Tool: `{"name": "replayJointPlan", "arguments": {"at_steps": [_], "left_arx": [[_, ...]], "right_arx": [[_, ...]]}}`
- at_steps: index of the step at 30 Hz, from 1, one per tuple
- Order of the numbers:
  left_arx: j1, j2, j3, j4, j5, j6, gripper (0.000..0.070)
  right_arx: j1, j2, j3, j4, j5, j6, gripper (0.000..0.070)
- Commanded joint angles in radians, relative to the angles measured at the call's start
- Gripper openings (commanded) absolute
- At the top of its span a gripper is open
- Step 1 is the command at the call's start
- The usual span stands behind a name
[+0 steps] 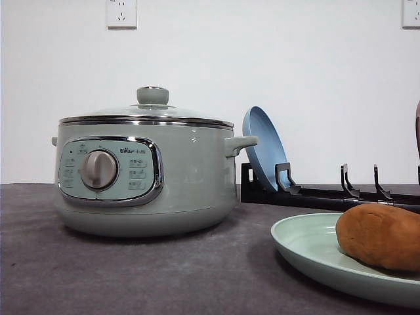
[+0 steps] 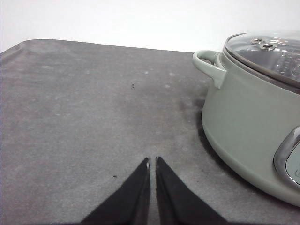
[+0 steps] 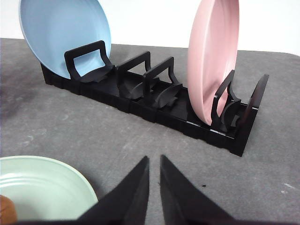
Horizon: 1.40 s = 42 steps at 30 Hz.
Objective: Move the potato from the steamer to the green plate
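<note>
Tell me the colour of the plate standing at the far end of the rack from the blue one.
Pink plate, clearest in the right wrist view.

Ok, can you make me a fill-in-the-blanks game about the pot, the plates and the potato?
1. The potato lies on the ____ plate.
2. The steamer has its glass lid ____.
3. In the black rack stand a blue plate and a ____ plate.
4. The left claw and the right claw hold ____.

Missing words: green; on; pink; nothing.
</note>
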Motion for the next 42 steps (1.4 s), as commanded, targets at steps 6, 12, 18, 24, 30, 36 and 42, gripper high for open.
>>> {"name": "replayJointPlan", "arguments": {"at_steps": [6, 12, 18, 24, 30, 36, 42], "left_arx": [[0.002, -0.001, -0.021, -0.005, -0.005, 0.009, 0.0016], [0.002, -0.001, -0.021, -0.005, -0.005, 0.009, 0.0016], [0.002, -0.001, -0.021, -0.005, -0.005, 0.009, 0.0016], [0.002, -0.001, -0.021, -0.005, -0.005, 0.009, 0.0016], [0.002, -0.001, -0.021, -0.005, -0.005, 0.009, 0.0016], [0.002, -0.001, -0.021, -0.005, -0.005, 0.009, 0.0016], [0.002, -0.001, -0.021, -0.005, -0.005, 0.009, 0.0016]], "right_arx": [[0.0, -0.002, -0.005, 0.011, 0.004, 0.013, 0.0031], [0.0, -0.002, -0.005, 0.011, 0.004, 0.013, 0.0031], [0.0, -0.002, -0.005, 0.011, 0.004, 0.013, 0.0031], [0.0, -0.002, -0.005, 0.011, 0.004, 0.013, 0.0031], [0.0, -0.002, -0.005, 0.011, 0.004, 0.013, 0.0031], [0.0, -0.002, -0.005, 0.011, 0.004, 0.013, 0.0031], [0.0, -0.002, -0.005, 0.011, 0.004, 0.013, 0.0031]]}}
